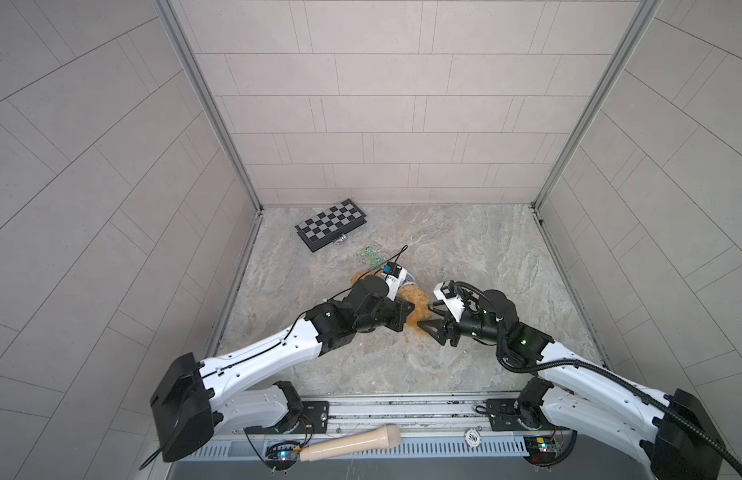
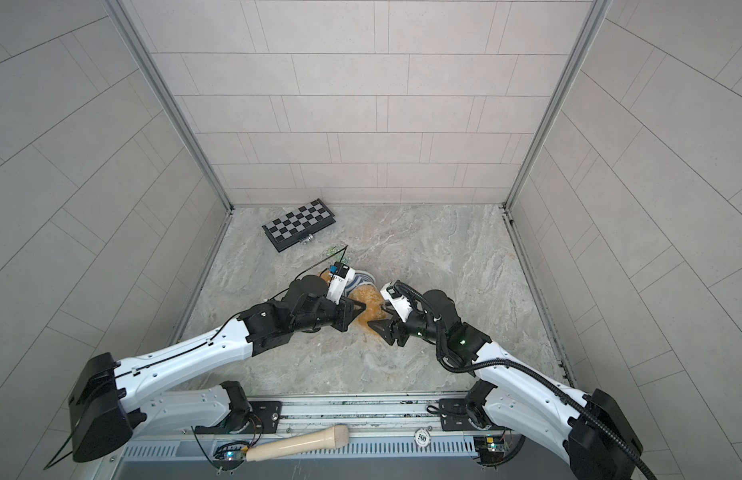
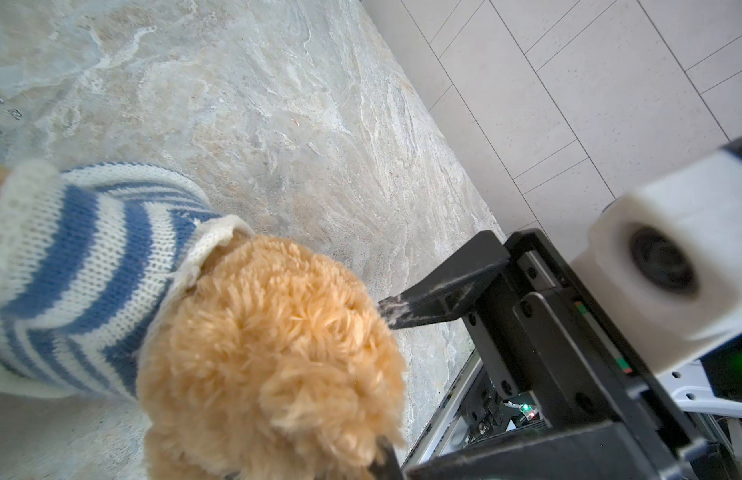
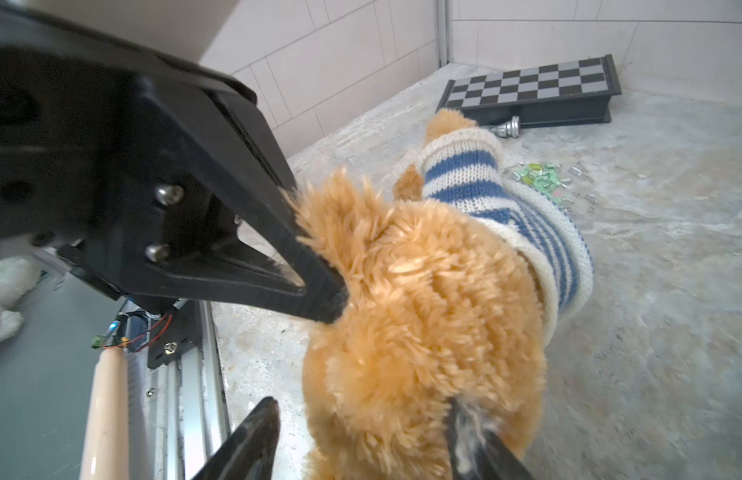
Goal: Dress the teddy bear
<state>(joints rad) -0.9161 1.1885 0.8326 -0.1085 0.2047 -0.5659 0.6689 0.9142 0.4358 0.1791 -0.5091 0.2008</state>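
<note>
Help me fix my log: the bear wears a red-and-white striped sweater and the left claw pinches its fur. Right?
Wrong colour: the right wrist view shows the sweater on the teddy bear striped blue and white. The left claw does pinch its fur.

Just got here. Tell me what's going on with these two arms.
The two arms are dressing a teddy bear on the stone-patterned table. A blue-and-white striped knit sweater already covers its body. The left gripper is shut on the fur at its head, while the right gripper stands open with both its jaws at the right side of the head. A chessboard lies at the back, untouched.
</note>
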